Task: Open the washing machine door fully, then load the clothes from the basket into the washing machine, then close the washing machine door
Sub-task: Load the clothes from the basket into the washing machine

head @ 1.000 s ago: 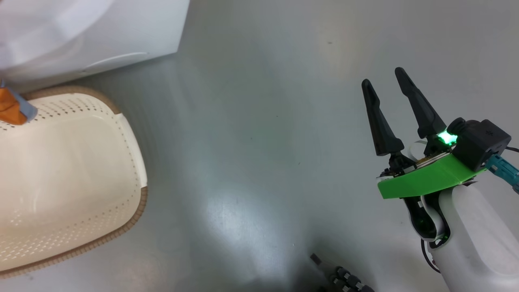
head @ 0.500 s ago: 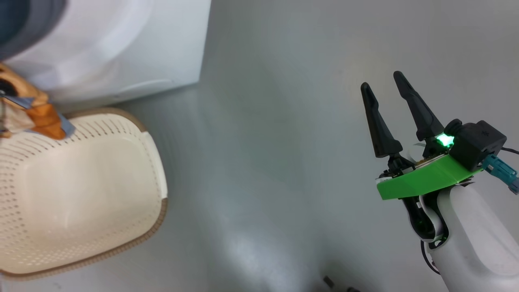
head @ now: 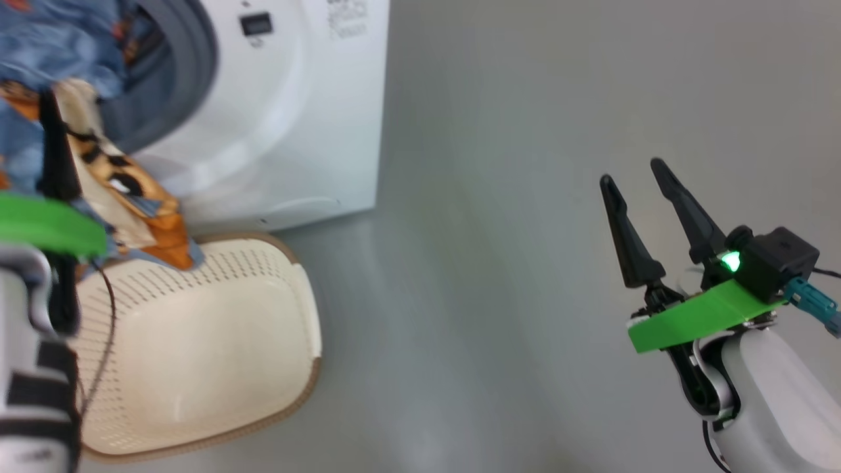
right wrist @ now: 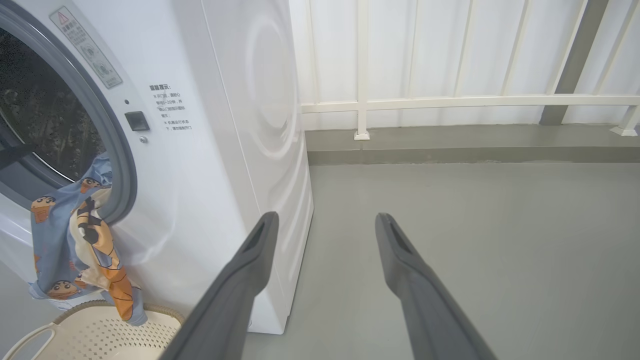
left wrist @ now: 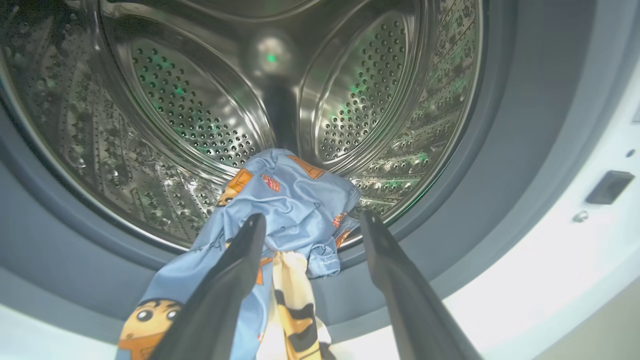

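Grey floor (right wrist: 475,225) all round, smooth and glossy, with light smeared across it. At the back a low grey kerb (right wrist: 450,145) runs along a white railing (right wrist: 450,102) in front of pale panels.

The washing machine (head: 295,131) stands on that floor, white, its mouth open to the steel drum (left wrist: 200,115). A dark latch socket (right wrist: 136,120) sits on the front just beside the grey gasket (left wrist: 500,150).

Now the clothes (left wrist: 295,200): blue cartoon-print fabric bunched at the bottom of the drum mouth, draped right over the gasket's lower lip. 1 end lies inside, and the other hangs down the front with the orange lining showing, its tip over the basket (head: 299,394). The basket sits on the floor, tight against the machine's foot, cream bottom on show.

The left gripper (left wrist: 312,216) is at the drum mouth, its 2 fingers spread wide. The cloth passes between them and neither finger pinches it.

The right gripper (right wrist: 326,215) hangs over bare floor, well apart from the machine, jaws parted and carrying nothing.
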Robot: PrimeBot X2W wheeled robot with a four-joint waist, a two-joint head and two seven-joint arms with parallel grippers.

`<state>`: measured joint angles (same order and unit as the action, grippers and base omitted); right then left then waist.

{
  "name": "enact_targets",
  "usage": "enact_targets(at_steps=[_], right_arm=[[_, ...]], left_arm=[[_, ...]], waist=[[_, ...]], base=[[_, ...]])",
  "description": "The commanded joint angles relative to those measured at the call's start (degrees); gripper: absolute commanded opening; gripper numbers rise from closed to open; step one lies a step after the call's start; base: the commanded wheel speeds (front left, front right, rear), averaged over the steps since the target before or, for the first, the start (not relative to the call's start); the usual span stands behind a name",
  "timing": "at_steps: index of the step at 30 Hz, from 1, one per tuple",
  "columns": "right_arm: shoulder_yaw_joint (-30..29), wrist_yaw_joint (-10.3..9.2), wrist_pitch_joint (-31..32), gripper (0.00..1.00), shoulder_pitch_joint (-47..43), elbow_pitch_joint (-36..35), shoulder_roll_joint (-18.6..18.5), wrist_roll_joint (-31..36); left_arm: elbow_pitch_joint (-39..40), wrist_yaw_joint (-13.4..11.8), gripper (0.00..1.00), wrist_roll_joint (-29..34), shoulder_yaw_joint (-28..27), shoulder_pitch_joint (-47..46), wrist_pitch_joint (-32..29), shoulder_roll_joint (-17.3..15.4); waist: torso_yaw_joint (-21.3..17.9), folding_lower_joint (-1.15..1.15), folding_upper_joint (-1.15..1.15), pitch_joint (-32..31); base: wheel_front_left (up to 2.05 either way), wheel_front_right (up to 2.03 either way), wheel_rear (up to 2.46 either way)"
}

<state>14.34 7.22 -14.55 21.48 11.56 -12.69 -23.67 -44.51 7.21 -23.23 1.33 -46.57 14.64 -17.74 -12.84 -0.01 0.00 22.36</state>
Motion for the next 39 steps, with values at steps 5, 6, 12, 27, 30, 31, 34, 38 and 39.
enact_targets(at_steps=[5, 6, 12, 27, 30, 31, 34, 38, 39], right_arm=[[0.3, 0.26, -0.4, 1.0, -2.5, -0.6, -1.7, -0.1], [0.3, 0.26, -0.4, 1.0, -2.8, -0.5, -1.9, -0.1], [0.1, 0.26, -0.4, 1.0, -4.5, -0.1, -2.8, -0.1], [0.4, 0.26, -0.4, 1.0, -8.1, 0.6, -4.0, 0.0], [0.4, 0.26, -0.4, 1.0, -8.5, 0.5, -4.3, 0.0], [0.3, 0.26, -0.4, 1.0, -8.7, 0.5, -4.4, 0.0], [0.3, 0.26, -0.4, 1.0, -9.0, 0.5, -4.7, 0.1], [0.4, 0.26, -0.4, 1.0, -8.9, 0.5, -4.9, 0.2], [0.5, 0.26, -0.4, 1.0, -8.8, 0.4, -5.0, 0.2]], left_arm=[[6.9, 0.3, 1.0, -0.6, -2.6, 7.7, 0.4, -0.7], [8.1, 0.3, 1.0, -0.6, -2.8, 9.3, 0.4, -0.4], [14.8, 0.2, 1.0, 0.9, -3.2, 17.9, 0.4, 1.7], [24.5, -0.6, 1.0, 1.2, -5.7, 33.5, 0.4, 7.7], [25.7, -0.7, 1.0, 1.4, -5.9, 35.5, 0.4, 8.8], [25.9, -0.7, 1.0, 1.4, -5.9, 35.9, 0.4, 9.0], [26.5, -0.7, 1.0, 1.7, -5.9, 36.6, 0.4, 9.6], [26.8, -0.8, 1.0, 1.9, -5.9, 36.9, 0.4, 9.9], [26.8, -0.7, 1.0, 1.9, -5.9, 36.9, 0.4, 10.0]], waist=[[5.0, 0.01, 0.0, -7.5], [5.4, 0.01, 0.0, -8.2], [7.5, 0.01, 0.0, -11.7], [8.7, 0.01, 0.0, -17.6], [8.8, 0.01, 0.0, -18.0], [8.8, 0.01, 0.0, -18.1], [9.0, 0.01, 0.0, -18.2], [9.1, 0.01, 0.0, -18.0], [9.1, 0.01, 0.0, -17.9]], base=[[0.0, 0.0, 0.0], [0.0, 0.0, 0.0], [0.0, 0.0, 0.0], [0.0, 0.0, 0.0], [0.0, 0.0, 0.0], [0.0, 0.0, 0.0], [0.0, 0.0, 0.0], [0.0, 0.0, 0.0], [0.0, 0.0, 0.0]])
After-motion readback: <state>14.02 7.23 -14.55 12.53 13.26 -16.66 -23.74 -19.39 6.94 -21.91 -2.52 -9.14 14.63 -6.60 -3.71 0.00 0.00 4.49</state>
